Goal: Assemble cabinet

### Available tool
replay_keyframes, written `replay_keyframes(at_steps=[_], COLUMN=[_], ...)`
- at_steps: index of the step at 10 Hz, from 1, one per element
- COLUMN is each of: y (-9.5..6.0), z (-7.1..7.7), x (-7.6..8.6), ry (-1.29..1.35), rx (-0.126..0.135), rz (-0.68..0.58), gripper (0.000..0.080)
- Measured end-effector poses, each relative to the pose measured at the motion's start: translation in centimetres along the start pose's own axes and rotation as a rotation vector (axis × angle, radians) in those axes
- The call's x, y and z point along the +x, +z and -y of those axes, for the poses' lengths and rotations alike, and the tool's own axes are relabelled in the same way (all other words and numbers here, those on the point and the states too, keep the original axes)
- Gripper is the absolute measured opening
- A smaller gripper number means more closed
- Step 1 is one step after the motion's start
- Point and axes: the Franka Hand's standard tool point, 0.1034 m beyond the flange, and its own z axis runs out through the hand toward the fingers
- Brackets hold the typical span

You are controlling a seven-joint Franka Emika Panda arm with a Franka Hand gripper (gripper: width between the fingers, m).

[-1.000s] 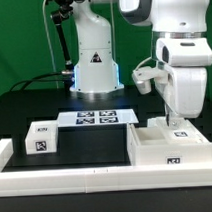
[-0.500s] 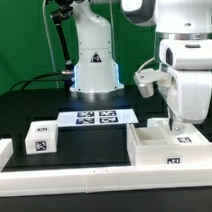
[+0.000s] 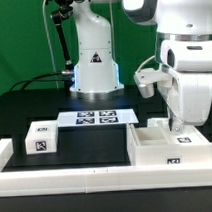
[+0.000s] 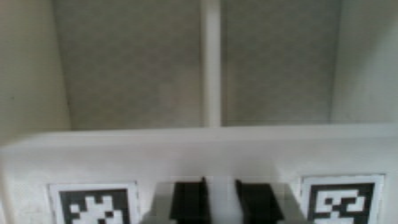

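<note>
The cabinet's white box shell [image 3: 154,152] stands at the front on the exterior view's right, with a marker tag [image 3: 175,162] on its front face. My gripper [image 3: 176,128] reaches straight down onto the shell's far part, and its fingertips are in sight there. In the wrist view the two dark fingers [image 4: 185,203] stand close together with the thin white handle of a tagged panel held between them, and a tag [image 4: 89,205] lies on either side. One small white tagged drawer block [image 3: 40,137] sits at the front on the exterior view's left, far from the gripper. The other blocks are out of view.
The marker board [image 3: 95,118] lies flat in the middle of the black table. A long low white border rail [image 3: 87,178] runs along the front edge. The robot's white base [image 3: 95,69] stands behind the marker board.
The arm's wrist has shifted very slightly toward the exterior camera. The shell and the drawer block have not visibly moved.
</note>
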Motion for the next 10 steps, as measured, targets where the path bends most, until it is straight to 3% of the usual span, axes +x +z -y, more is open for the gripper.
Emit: replay_keyframes(at_steps=[2, 5, 6, 7, 8, 10], y=[-0.3, -1.6, -2.2, -2.7, -3.5, -4.4], z=[0.0, 0.0, 0.6, 1.4, 3.1, 6.9], x=[0.0, -0.2, -0.4, -0.6, -1.0, -1.3], ry=[0.004, 0.011, 0.018, 0.028, 0.055, 0.118], rx=[-0.005, -0.021, -0.024, -0.023, -0.02, -0.029], rz=[0.0, 0.004, 0.01, 0.016, 0.029, 0.04], gripper=[0.0071, 0.0526, 0.0526, 0.0705, 0.077, 0.0794])
